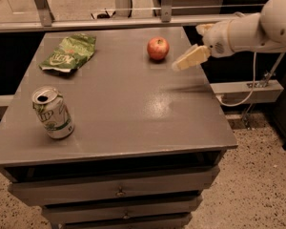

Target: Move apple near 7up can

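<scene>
Plainly, the apple (158,48) sits toward the far edge of the table (133,104), well apart from the can (52,112) at the near corner. The gripper (190,58) hangs just beside the apple, holding nothing; it is fully open. The apple is probably firm, smooth, fairly light and apt to roll, so a hold across its widest middle seems best.

apple (158,48): red, yellowish patches seen | can (53,112): white and green, green logo, silver top | bag (69,53): green, pale print | table (133,104): plain grey | gripper (190,58): cream, held over the table's right edge beside the apple | arm (257,27): white | floor (262,185): beige, dark-speckled
</scene>
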Available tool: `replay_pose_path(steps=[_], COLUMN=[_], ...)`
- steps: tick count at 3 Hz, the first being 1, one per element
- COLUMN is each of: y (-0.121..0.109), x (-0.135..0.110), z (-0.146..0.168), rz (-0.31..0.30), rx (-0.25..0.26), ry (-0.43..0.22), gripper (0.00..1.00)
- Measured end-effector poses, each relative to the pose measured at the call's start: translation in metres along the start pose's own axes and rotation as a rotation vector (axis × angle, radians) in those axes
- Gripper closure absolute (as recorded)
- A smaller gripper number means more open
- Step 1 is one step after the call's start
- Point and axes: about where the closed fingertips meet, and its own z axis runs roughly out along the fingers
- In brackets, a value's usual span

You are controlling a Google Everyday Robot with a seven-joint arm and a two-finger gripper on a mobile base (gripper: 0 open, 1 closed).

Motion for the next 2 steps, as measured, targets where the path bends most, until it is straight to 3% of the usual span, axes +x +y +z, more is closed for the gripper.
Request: replay_pose_path(steps=[1, 2], y=[-0.012, -0.03], x=[-0.002, -0.001], z=[0.041, 0.085], rz=[0.025, 0.086], rx=[0.029, 0.06], ry=[-0.065, -0.123], gripper=[0.0, 0.0])
